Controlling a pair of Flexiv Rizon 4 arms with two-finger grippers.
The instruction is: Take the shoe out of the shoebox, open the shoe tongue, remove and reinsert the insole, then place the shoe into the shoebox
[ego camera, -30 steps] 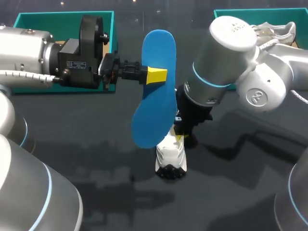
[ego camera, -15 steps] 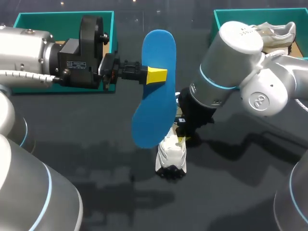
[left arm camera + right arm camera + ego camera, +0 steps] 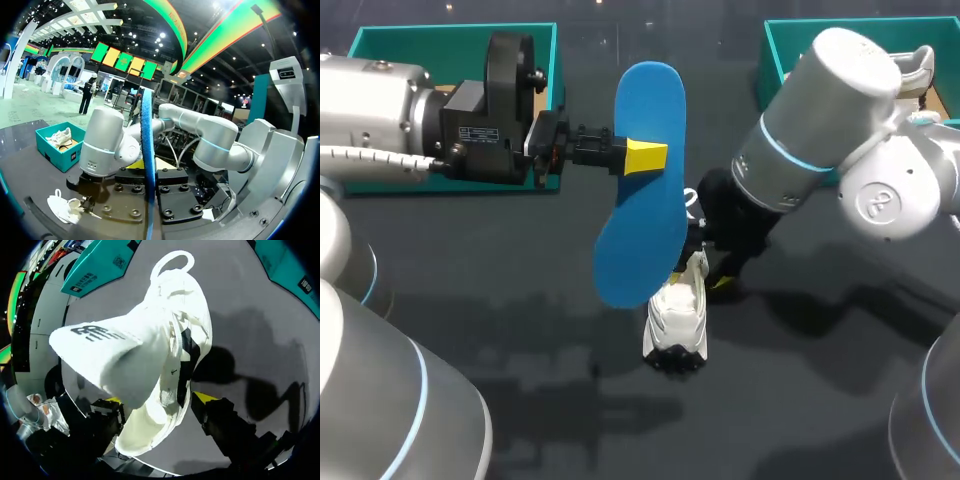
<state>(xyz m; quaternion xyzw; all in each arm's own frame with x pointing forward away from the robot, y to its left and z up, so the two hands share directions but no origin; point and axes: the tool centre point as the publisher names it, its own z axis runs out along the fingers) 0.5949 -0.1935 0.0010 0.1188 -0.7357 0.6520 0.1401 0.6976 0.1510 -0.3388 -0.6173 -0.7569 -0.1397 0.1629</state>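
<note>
The insole (image 3: pixel 638 200) is out of the shoe and is held in the air over the middle of the table (image 3: pixel 520 300), upright, broad face toward the head camera. It is clamped about its middle by the left gripper (image 3: pixel 645 157), whose two fingers are closed on it from both faces. In the left wrist view it is seen edge-on as a thin blue strip. The shoe (image 3: pixel 677 315) lies on the table just near of the insole's lower end, with its dark sole at the near end. The right gripper (image 3: pixel 715 275) is lowered at the shoe's far right side. In the right wrist view its fingers are spread, one to each side of the shoe's opening, and a gap is seen at one finger, so nothing is gripped. The tongue (image 3: pixel 100 347) is seen pulled up and out, leaving the opening wide. A left box (image 3: pixel 380 40) and a right box (image 3: pixel 780 40) stand at the far edge, well apart, and a second shoe (image 3: pixel 920 65) lies in the right one. The removal step is judged done and the reinsertion is in hand. For the next move the shoe would need to be steadied, with the tongue kept clear. The insole would need to be tilted and fed into the opening, leading end first, then pressed flat.
</note>
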